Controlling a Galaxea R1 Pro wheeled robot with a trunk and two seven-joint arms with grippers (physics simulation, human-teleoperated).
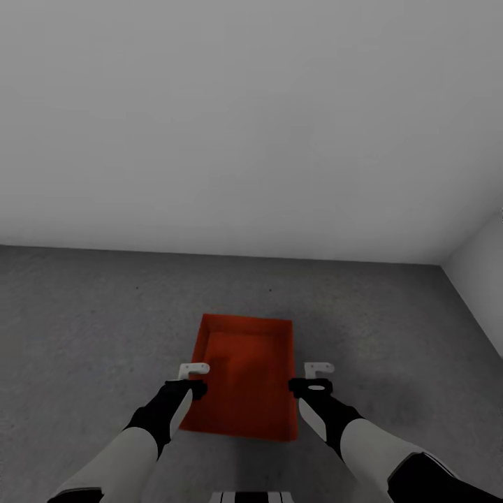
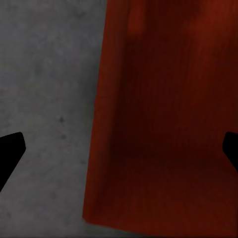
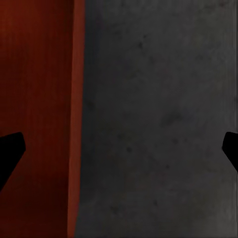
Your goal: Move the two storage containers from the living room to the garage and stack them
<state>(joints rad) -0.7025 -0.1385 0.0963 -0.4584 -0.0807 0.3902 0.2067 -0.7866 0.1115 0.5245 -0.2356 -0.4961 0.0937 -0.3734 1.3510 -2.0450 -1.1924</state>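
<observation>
Orange-red and finely ribbed, one storage container lies flat on the dark grey concrete floor of the garage, and we see it between our two arms. Our left gripper hangs over the container's left rim, its jaws spread wide apart and clamped on nothing; through the left wrist camera the rim runs between the two dark fingertips, with bare floor toward one jaw and the container's red inside toward the other. Our right gripper hangs over the right rim, jaws likewise well apart and empty; there the container wall lies nearer one fingertip, with mottled concrete spreading to the other. Beyond the container rises a plain pale grey wall
</observation>
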